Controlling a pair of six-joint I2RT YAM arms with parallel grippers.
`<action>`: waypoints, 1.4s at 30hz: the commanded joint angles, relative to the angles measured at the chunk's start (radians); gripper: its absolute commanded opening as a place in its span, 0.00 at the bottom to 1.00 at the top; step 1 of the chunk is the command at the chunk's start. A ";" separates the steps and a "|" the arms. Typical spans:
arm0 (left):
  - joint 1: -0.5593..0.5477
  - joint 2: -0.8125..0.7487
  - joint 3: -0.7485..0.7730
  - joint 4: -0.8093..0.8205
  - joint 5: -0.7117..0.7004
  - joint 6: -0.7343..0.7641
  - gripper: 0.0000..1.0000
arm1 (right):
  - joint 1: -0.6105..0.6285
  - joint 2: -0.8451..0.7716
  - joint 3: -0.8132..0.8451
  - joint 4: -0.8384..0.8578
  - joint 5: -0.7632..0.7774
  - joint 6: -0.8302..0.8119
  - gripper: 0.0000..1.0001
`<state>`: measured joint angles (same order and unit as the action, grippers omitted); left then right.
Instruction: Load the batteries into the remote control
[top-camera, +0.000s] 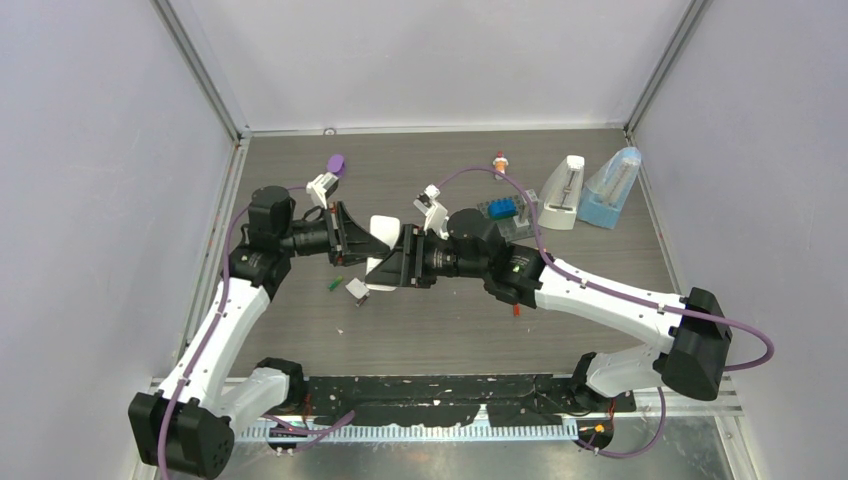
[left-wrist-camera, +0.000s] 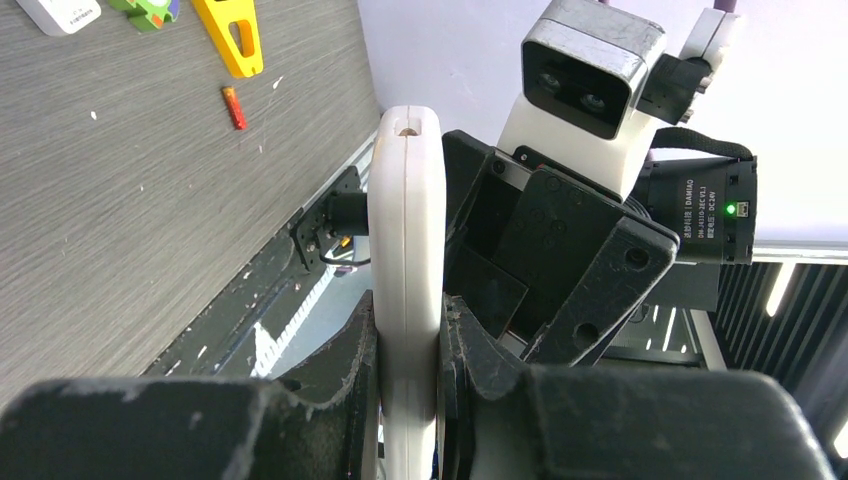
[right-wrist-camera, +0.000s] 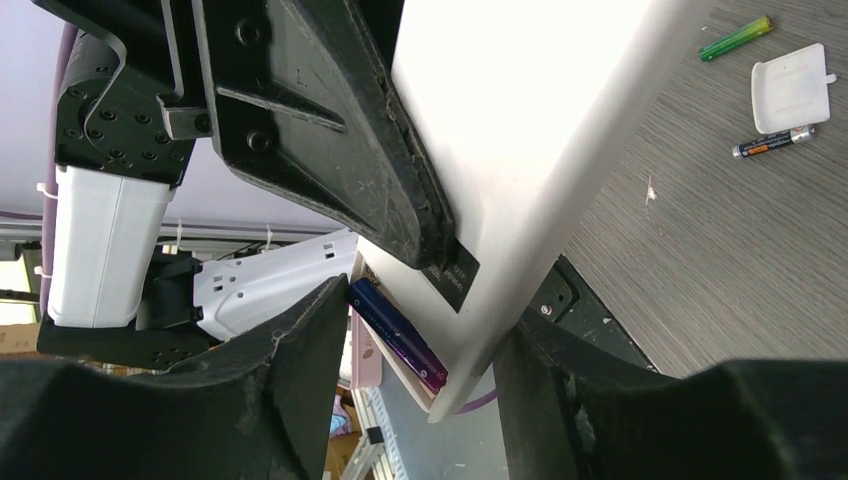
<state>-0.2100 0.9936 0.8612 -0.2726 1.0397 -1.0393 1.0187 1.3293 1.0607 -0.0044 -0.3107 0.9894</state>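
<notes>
white remote control clamped in the left gripper above the table, a purple battery seated in its open back, that end straddled by the right gripper, whose squeeze on it cannot be told.

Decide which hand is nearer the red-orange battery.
Right. The red-orange battery lies behind the right hand, beside its arm; the left hand is farther, beyond the remote control.

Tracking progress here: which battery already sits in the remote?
The purple battery, lying in the open compartment of the remote. The green battery, dark battery and red-orange battery lie loose on the table.
</notes>
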 joint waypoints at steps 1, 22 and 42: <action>-0.003 -0.017 0.007 0.029 0.007 0.006 0.00 | 0.004 -0.005 0.009 0.058 -0.017 -0.014 0.55; -0.003 -0.023 0.006 0.069 0.014 0.007 0.00 | 0.004 -0.054 -0.027 0.101 -0.011 -0.007 0.83; -0.003 -0.104 -0.062 0.315 0.040 -0.045 0.00 | -0.024 -0.075 -0.107 0.219 -0.026 0.091 0.64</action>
<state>-0.2100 0.9298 0.8040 -0.0845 1.0481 -1.0721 0.9974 1.2613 0.9539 0.1429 -0.3241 1.0588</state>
